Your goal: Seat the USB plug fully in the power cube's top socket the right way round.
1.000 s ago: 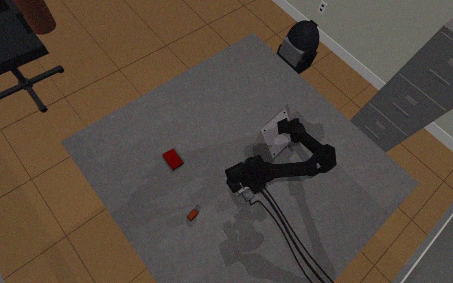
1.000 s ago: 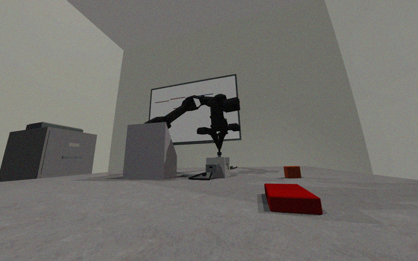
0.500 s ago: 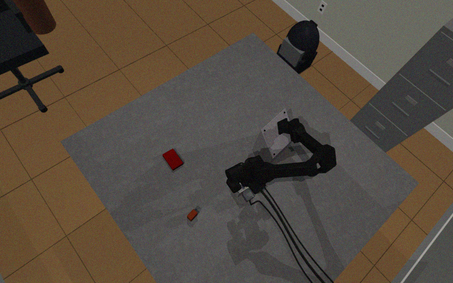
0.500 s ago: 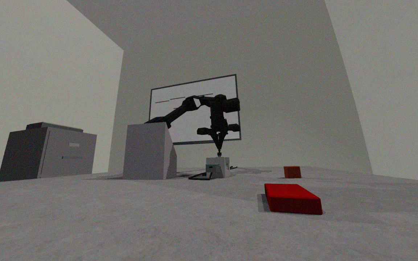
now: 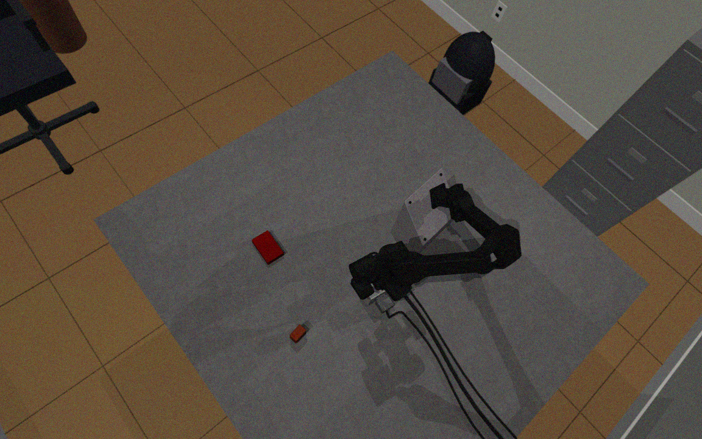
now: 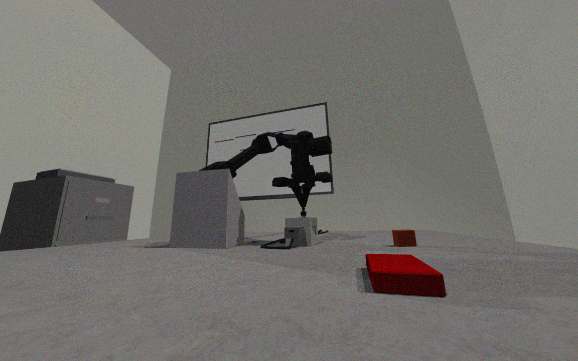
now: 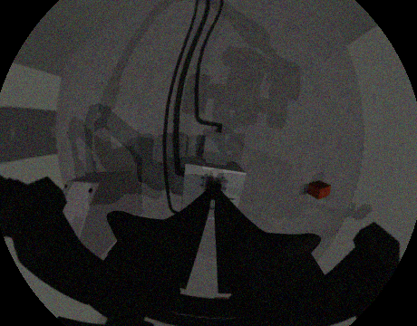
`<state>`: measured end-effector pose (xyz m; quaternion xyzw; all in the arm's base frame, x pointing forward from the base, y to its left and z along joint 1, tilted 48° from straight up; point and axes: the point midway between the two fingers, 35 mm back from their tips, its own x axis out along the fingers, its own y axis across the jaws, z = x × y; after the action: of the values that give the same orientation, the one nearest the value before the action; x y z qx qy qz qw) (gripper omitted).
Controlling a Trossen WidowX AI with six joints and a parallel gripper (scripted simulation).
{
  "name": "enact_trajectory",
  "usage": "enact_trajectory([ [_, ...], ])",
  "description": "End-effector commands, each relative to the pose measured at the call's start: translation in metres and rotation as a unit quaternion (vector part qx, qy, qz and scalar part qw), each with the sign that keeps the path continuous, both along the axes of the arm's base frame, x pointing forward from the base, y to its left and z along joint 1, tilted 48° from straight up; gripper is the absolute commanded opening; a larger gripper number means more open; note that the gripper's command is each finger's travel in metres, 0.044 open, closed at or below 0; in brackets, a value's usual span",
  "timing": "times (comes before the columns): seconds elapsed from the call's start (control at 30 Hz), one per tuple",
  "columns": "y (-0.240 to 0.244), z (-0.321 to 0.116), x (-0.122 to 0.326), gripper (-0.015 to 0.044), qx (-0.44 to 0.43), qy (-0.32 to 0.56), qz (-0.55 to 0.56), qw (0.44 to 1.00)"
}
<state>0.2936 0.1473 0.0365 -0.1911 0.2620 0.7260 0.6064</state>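
The power cube (image 6: 307, 234) (image 7: 236, 182) stands on the table, with several black cables running away from it. My gripper (image 6: 303, 206) (image 7: 214, 194) points straight down over the cube's top. It is shut on the small dark USB plug (image 6: 303, 213), which stands upright at the top of the cube. Only a thin gap shows between the plug's dark body and the cube's top in the exterior view. The socket mouth is hidden under the plug and fingertips, so its exact depth and which way round it is cannot be told. In the top view the arm hides the fingertips and plug.
A red box (image 5: 267, 247) (image 6: 405, 274) and a small orange block (image 5: 298, 333) (image 6: 404, 237) (image 7: 319, 189) lie on the table. A grey adapter (image 5: 385, 303) with a cable sits against the cube. The arm's pale base block (image 6: 201, 210) stands beside the cube.
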Motion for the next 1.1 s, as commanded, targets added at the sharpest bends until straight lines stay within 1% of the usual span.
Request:
enact_trajectory([
  [0.0,0.0009,-0.0003,0.0,0.0,0.002,0.001,-0.002,1.0],
  [1.07,0.0037,-0.0029,-0.0008,0.0,0.002,0.001,-0.002,1.0],
])
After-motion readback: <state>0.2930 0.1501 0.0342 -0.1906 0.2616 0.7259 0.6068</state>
